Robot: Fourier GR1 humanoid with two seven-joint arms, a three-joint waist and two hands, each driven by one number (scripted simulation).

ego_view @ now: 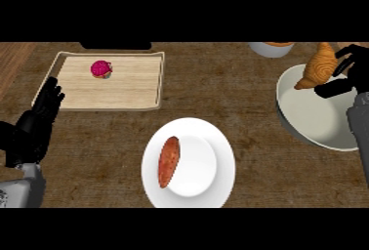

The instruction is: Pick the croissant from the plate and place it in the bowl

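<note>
Right hand (344, 73) pinching the croissant (319, 67) over the bowl (317, 117), upper right of frame.
It's hanging over the far rim, so letting go here could tip it onto the worktop (252, 102).

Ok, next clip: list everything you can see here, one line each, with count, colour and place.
croissant: one, golden brown, held over the bowl's far rim at right
bowl: one, pale grey-white, right side
plate: one, white, centre front
sweet potato: one, orange-brown, on the plate's left part
tray: one, light wood, back left
cupcake: one, pink-red, on the tray
cup: one, white, top edge, partly cut off
right hand: black, curled round the croissant
left hand: black, open, resting at left edge
</note>
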